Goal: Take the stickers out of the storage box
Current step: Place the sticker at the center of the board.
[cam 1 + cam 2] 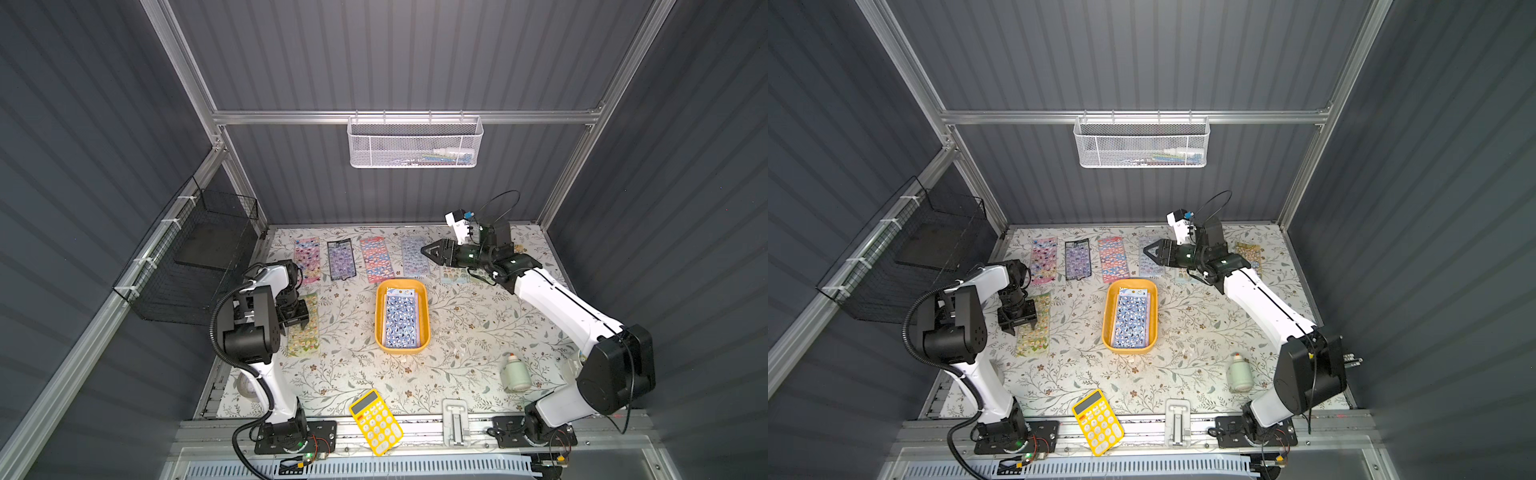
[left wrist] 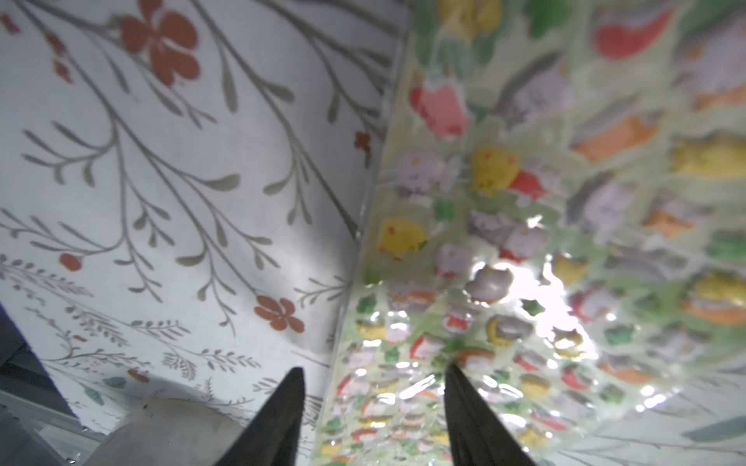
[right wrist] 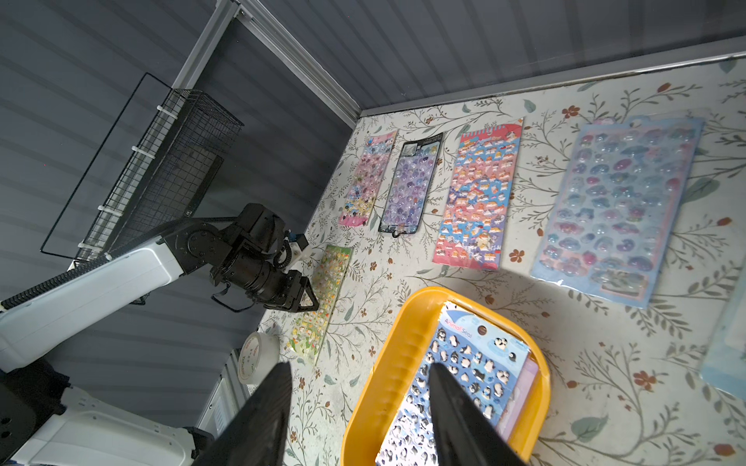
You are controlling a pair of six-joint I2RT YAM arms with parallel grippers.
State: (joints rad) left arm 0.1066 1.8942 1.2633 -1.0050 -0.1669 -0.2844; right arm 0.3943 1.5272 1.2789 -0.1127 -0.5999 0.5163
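The storage box (image 1: 380,320) (image 1: 1108,320) is a mustard-yellow tray in the middle of the table. It holds a stack of stickers topped by a blue penguin sheet (image 1: 401,320) (image 3: 472,363). Several sticker sheets lie in a row behind it, among them pink (image 1: 307,259), purple (image 1: 341,259) and pale blue (image 1: 414,257). My left gripper (image 1: 297,318) (image 2: 374,367) is open just above a green-yellow sheet (image 1: 305,336) (image 2: 524,201) that lies flat on the table. The sheet's edge sits between the jaws. My right gripper (image 1: 426,252) (image 3: 359,366) hangs open and empty, raised behind the box.
A yellow calculator (image 1: 376,422) lies at the front edge and a white bottle (image 1: 515,372) lies on its side at the right. A tape roll (image 3: 258,357) sits by the left arm's base. A white mesh basket (image 1: 413,143) hangs on the back wall and a black wire basket (image 1: 195,253) on the left wall.
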